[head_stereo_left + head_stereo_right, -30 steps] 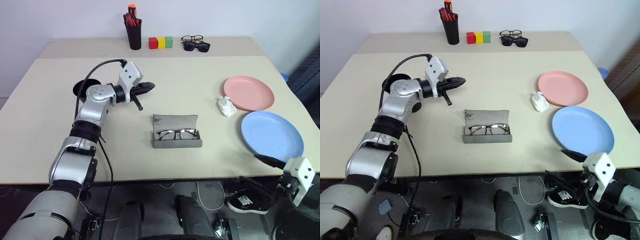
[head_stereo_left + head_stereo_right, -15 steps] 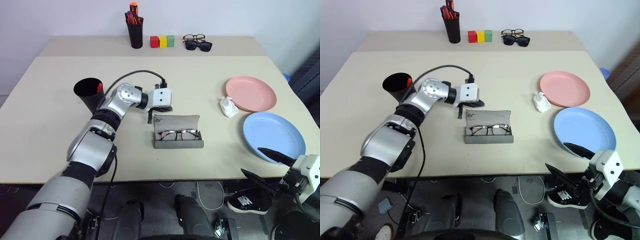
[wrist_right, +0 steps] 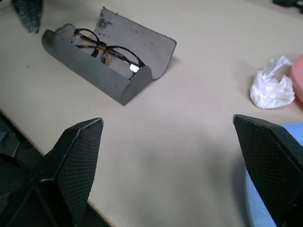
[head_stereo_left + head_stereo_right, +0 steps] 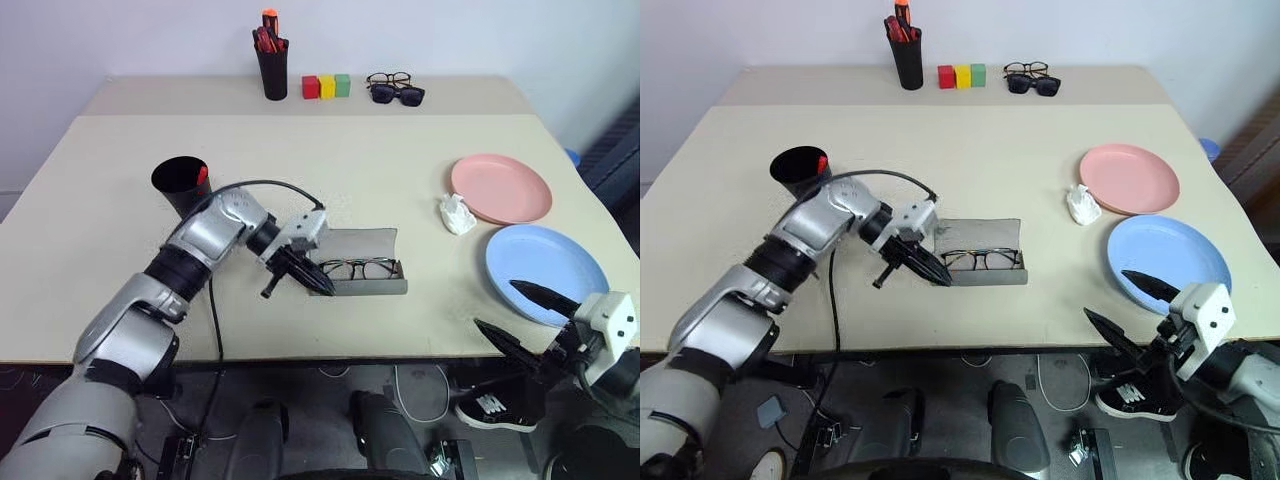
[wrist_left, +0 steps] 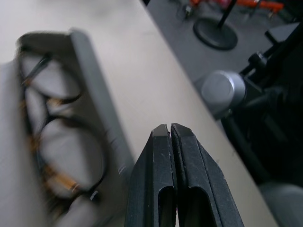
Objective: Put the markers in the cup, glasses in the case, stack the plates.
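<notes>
Just beside shut L jaws: case (image 4: pixel 368 287)

From the head we look forward and down over the whole beige surface (image 4: pixel 400 160). Our left wrist camera sits close along the grey hinged spectacle case (image 5: pixel 94 104); our right wrist camera, farther back at the surface's near edge, shares that case.

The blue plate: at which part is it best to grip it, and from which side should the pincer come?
Probably the near rim of the blue plate, approached from the table's front edge. The plate lies flat and shallow, so only its thin raised edge offers a hold. That rim sits close to the table edge, and the open right pincer hovers just before it. The pink plate lies apart, farther back.
</notes>
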Controlling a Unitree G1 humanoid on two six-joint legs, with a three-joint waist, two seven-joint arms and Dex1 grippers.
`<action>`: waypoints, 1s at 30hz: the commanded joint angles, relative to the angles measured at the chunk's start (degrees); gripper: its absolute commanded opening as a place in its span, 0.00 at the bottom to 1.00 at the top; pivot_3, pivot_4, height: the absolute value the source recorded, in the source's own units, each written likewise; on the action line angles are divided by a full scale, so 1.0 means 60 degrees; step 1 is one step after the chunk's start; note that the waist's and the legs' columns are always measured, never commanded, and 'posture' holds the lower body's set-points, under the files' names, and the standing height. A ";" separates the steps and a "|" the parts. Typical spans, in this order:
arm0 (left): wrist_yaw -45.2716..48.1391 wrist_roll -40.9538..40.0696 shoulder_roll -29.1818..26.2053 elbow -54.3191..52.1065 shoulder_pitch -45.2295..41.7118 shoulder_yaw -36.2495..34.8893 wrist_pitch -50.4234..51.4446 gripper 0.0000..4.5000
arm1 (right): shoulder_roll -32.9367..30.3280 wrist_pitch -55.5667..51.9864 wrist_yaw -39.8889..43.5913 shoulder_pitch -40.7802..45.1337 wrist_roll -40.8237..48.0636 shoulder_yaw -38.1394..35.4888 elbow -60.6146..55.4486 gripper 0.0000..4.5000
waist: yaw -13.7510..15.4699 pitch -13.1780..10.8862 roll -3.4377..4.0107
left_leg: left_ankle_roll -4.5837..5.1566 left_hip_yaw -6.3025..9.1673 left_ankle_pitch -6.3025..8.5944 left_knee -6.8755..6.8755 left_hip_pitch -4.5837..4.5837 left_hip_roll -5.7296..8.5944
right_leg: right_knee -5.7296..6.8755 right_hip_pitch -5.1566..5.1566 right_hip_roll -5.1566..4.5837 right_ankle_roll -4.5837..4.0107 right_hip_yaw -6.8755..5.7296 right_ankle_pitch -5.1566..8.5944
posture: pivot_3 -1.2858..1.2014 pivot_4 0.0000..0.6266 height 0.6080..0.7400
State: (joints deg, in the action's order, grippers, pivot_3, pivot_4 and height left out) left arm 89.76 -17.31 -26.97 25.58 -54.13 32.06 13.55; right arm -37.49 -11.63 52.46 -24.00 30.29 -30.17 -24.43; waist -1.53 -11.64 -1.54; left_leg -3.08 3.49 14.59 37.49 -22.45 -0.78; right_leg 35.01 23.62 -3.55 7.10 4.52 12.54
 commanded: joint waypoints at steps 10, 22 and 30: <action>-0.5488 0.3556 0.1657 0.4125 -0.2217 -0.1178 -0.4011 0.01 | -0.0211 0.0152 0.0036 0.0802 -0.0133 0.0279 0.0489 1.00 | 0.0119 0.0003 0.0003 | 0.0001 0.0001 0.0000 -0.0047 0.0005 0.0007 | -0.0014 0.0010 0.0005 0.0037 0.0000 0.0019 | 0.52 0.24 1.00; -0.5571 0.5547 0.2300 0.6397 -0.2848 -0.0700 -0.6349 0.01 | 0.0014 0.0292 -0.0238 0.0513 -0.0143 0.0302 0.0208 1.00 | 0.0132 -0.0002 -0.0006 | 0.0000 0.0000 0.0001 -0.0045 -0.0010 0.0011 | -0.0014 0.0020 0.0003 0.0057 -0.0001 0.0030 | 0.52 0.24 1.00; -0.1253 0.3918 0.2167 0.5349 -0.2329 -0.1665 -0.3934 0.01 | 0.0056 0.0424 -0.0333 0.0227 -0.0095 0.0116 0.0187 1.00 | 0.0071 -0.0001 -0.0004 | 0.0000 -0.0001 0.0001 -0.0043 -0.0004 0.0010 | -0.0003 0.0020 0.0004 0.0020 0.0000 0.0010 | 0.52 0.24 1.00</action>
State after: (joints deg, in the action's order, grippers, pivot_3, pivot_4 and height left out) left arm 77.21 9.19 -13.41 61.28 -68.15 23.79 -14.08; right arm -37.15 -10.21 50.75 -22.61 29.37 -27.55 -21.68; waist -1.11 -11.65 -1.56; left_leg -3.08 3.48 14.59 37.25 -22.47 -0.72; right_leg 35.00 23.74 -3.52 7.21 4.52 12.59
